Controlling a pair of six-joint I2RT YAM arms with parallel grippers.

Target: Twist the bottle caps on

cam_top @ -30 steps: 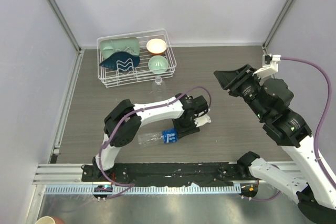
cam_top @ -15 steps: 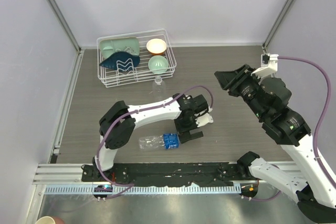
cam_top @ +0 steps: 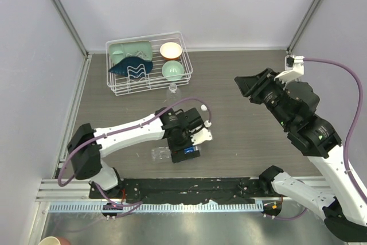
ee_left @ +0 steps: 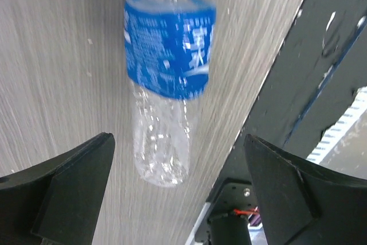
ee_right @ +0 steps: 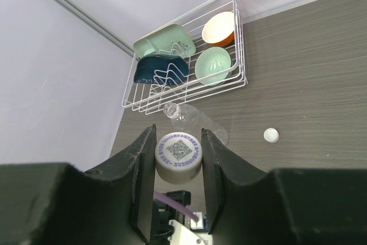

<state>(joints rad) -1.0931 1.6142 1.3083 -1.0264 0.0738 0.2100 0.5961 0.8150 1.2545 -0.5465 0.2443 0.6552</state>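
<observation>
A clear bottle with a blue label (ee_left: 169, 55) lies on its side on the table, a white band at its neck end on the frame's top edge. My left gripper (ee_left: 178, 139) hovers over it, open wide, fingers either side of its base and apart from it. In the top view the left gripper (cam_top: 184, 137) covers part of that bottle (cam_top: 161, 154). My right gripper (ee_right: 178, 136), raised at the right (cam_top: 243, 86), is shut on a white cap (ee_right: 179, 156). The plain bottle (ee_right: 192, 120) stands open-necked by the basket (cam_top: 172, 91). Another white cap (ee_right: 271, 135) rests on the table (cam_top: 203, 108).
A white wire basket (cam_top: 187, 61) at the back left holds a pale green bowl (cam_top: 172, 70), a cream and orange bowl (cam_top: 170, 50) and green and dark blue dishes. The black mounting rail (cam_top: 189, 186) runs along the near edge, close to the labelled bottle.
My left jaws have opened wide and the left arm has swung left, bringing the gripper over the blue-label bottle. The right arm has stayed put with its cap.
</observation>
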